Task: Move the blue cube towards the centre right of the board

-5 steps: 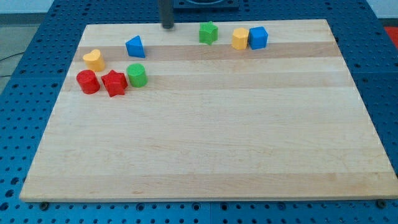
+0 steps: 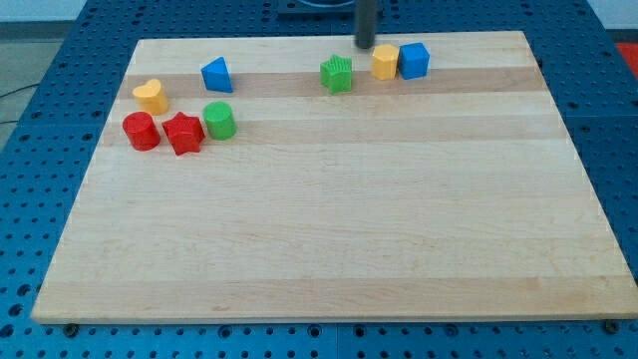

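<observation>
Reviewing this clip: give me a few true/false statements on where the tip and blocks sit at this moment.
1. My tip is at the view's top edge, just left of the yellow block. True.
2. The blue cube touches the yellow block. True.
3. The blue cube lies at the board's centre right. False: it is near the top edge.
4. The green star sits right of the blue cube. False: it is left of it.
</observation>
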Controlling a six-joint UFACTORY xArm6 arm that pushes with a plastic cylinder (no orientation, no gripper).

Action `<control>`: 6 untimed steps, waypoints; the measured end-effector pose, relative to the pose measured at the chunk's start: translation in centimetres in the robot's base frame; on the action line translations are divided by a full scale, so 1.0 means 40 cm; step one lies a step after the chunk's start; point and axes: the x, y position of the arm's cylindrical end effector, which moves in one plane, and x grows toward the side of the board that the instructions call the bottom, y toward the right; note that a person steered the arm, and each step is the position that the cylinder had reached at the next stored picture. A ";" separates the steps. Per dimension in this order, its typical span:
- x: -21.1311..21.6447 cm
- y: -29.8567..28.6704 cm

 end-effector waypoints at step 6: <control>0.331 0.137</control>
